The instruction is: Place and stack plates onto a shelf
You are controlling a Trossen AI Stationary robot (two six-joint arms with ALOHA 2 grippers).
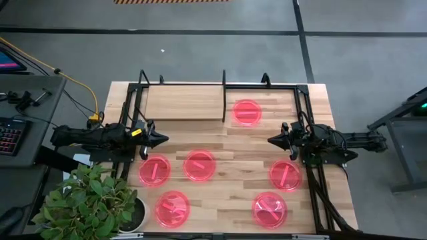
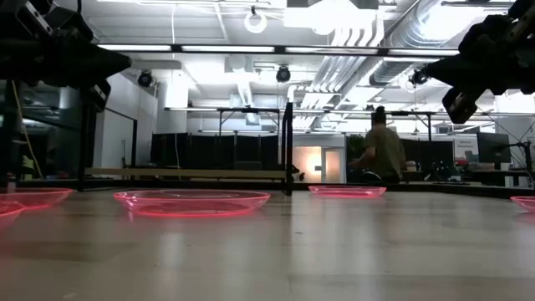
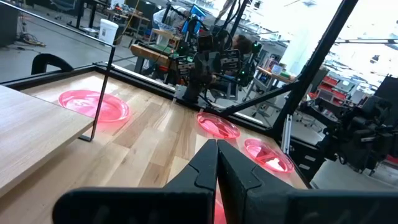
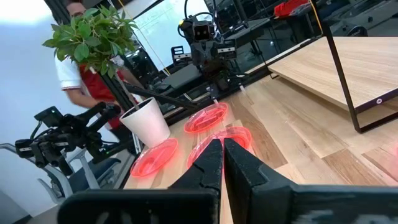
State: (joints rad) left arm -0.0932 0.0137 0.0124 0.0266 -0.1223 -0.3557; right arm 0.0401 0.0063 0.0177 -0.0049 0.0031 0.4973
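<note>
Several pink-red translucent plates lie flat on the butcher-block table. One plate (image 1: 247, 112) sits at the far side, right of the shelf (image 1: 183, 102), a light-wood board in a black tube frame. Others lie at near left (image 1: 155, 170), (image 1: 172, 208), middle (image 1: 199, 165) and near right (image 1: 285, 175), (image 1: 269, 209). My left gripper (image 1: 163, 139) hovers shut at the table's left, pointing right. My right gripper (image 1: 270, 141) hovers shut at the right, pointing left. The wrist views show the shut fingers of the left gripper (image 3: 216, 155) and the right gripper (image 4: 222, 149) above the plates.
A potted plant (image 1: 93, 200) stands on the table's near-left corner. A desk with a keyboard (image 1: 10, 133) is farther left. The shelf's black upright (image 2: 288, 142) rises mid-table. A person (image 2: 383, 150) stands in the room behind. Bare wood lies between the two grippers.
</note>
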